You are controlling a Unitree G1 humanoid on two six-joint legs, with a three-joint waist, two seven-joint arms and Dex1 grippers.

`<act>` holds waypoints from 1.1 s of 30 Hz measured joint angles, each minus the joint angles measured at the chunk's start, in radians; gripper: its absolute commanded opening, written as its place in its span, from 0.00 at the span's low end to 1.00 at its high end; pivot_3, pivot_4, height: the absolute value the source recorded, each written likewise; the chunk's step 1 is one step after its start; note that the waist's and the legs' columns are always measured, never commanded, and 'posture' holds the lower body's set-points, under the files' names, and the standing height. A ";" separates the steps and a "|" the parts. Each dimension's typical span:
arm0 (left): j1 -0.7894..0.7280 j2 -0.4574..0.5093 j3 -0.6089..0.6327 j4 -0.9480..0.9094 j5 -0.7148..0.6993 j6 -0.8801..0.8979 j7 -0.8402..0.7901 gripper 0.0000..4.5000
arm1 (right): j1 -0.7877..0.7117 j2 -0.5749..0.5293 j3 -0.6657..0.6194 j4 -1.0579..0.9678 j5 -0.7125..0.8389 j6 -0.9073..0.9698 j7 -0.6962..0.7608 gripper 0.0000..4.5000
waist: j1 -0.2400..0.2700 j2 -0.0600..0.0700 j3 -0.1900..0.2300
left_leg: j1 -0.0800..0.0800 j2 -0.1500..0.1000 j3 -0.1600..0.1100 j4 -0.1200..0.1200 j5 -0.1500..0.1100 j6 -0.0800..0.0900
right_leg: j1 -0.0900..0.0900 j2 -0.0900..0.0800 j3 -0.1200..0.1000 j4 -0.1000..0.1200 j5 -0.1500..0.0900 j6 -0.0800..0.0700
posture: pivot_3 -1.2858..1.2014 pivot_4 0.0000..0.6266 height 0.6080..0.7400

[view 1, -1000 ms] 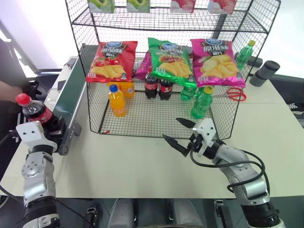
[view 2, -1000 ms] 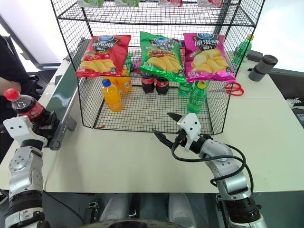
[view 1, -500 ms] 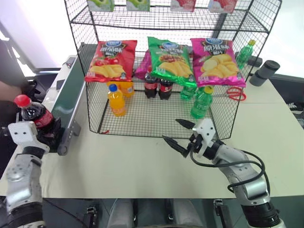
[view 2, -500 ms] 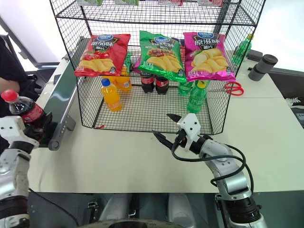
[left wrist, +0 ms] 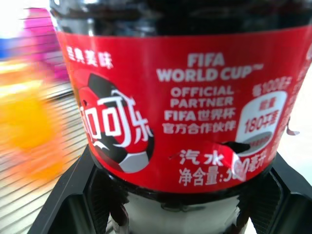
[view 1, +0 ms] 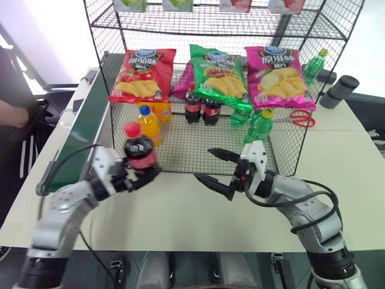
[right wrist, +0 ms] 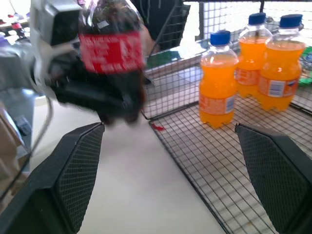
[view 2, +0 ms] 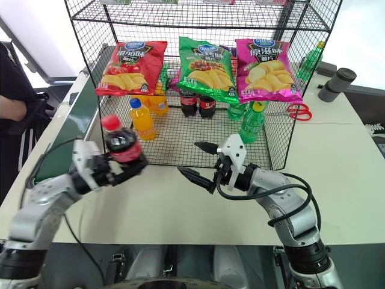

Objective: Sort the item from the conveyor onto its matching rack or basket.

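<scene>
The cola bottle (view 1: 139,153), with its red cap and red label, stands upright in my left gripper (view 1: 144,171), which is shut on its lower body. It hangs above the white table just in front of the black wire rack (view 1: 289,150), at the left part of its front. In the left wrist view the red label (left wrist: 170,107) sits between the black fingers (left wrist: 63,204). My right gripper (view 1: 212,167) is open a short way to the bottle's right, pointing at it, with nothing between its fingers (right wrist: 73,170). The dark green conveyor (view 1: 81,135) runs along the rack's left side.
On the rack's mesh floor stand orange juice bottles (right wrist: 219,92), two cola bottles (view 1: 201,108) and green bottles (view 1: 258,126). Three chip bags (view 1: 216,72) hang across its front. Red scissors (view 1: 298,118) and a grey cylinder (view 1: 340,90) lie at the right. A person's hand (view 1: 15,114) is at the far left.
My left arm has swung the cola bottle right, from the conveyor's near end to the front of the rack. The right gripper has risen slightly and edged left, still open.
</scene>
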State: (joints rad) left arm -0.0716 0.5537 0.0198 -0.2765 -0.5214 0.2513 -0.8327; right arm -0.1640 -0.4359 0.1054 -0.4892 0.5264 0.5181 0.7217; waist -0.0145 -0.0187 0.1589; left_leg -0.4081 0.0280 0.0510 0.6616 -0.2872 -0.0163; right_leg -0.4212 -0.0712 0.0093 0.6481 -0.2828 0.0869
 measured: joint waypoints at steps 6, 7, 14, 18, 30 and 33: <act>-0.144 -0.110 -0.163 0.094 0.088 -0.064 -0.071 0.67 | -0.006 0.004 0.028 -0.055 0.019 0.038 -0.017 1.00 | -0.001 0.000 0.000 | 0.000 0.002 0.000 0.003 0.000 0.001 | 0.001 0.007 0.001 0.001 0.002 0.004 | 0.52 0.24 1.00; -0.152 -0.118 -0.174 0.110 0.096 -0.071 -0.089 0.67 | -0.006 0.004 0.031 -0.059 0.019 0.041 -0.023 1.00 | -0.001 0.000 0.000 | 0.000 0.003 0.000 0.003 0.000 0.001 | 0.001 0.009 0.001 0.001 0.002 0.004 | 0.52 0.24 1.00; -0.212 -0.154 -0.252 0.187 0.140 -0.118 -0.190 0.67 | -0.003 0.014 0.042 -0.072 0.019 0.044 -0.064 1.00 | 0.002 0.000 0.000 | 0.000 0.003 -0.001 0.006 0.000 0.001 | 0.001 0.014 0.000 0.003 0.002 0.005 | 0.52 0.24 1.00; -0.241 -0.166 -0.268 0.198 0.153 -0.136 -0.215 0.67 | 0.001 0.016 0.049 -0.079 0.019 0.045 -0.076 1.00 | 0.003 0.000 0.000 | 0.000 0.003 -0.001 0.006 0.000 0.001 | 0.001 0.015 0.001 0.003 0.002 0.005 | 0.52 0.24 1.00; -0.249 -0.171 -0.270 0.209 0.159 -0.120 -0.228 0.99 | 0.008 0.012 0.049 -0.075 0.006 0.052 -0.090 0.67 | 0.002 0.000 0.000 | 0.000 0.004 -0.001 0.006 0.000 0.001 | 0.001 0.015 0.001 0.004 0.002 0.005 | 0.52 0.24 1.00; -0.244 -0.168 -0.255 0.206 0.167 -0.134 -0.204 0.99 | 0.007 0.017 0.049 -0.059 -0.007 0.046 -0.098 0.67 | 0.002 0.000 0.000 | 0.000 0.004 -0.001 0.006 0.000 0.001 | 0.001 0.015 0.001 0.004 0.002 0.005 | 0.52 0.24 1.00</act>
State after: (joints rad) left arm -0.3154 0.3861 -0.2354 -0.0709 -0.3544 0.1178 -1.0364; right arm -0.1574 -0.4185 0.1547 -0.5483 0.5190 0.5642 0.6236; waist -0.0124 -0.0188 0.1590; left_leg -0.4080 0.0315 0.0499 0.6677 -0.2870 -0.0153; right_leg -0.4199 -0.0558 0.0101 0.6520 -0.2805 0.0918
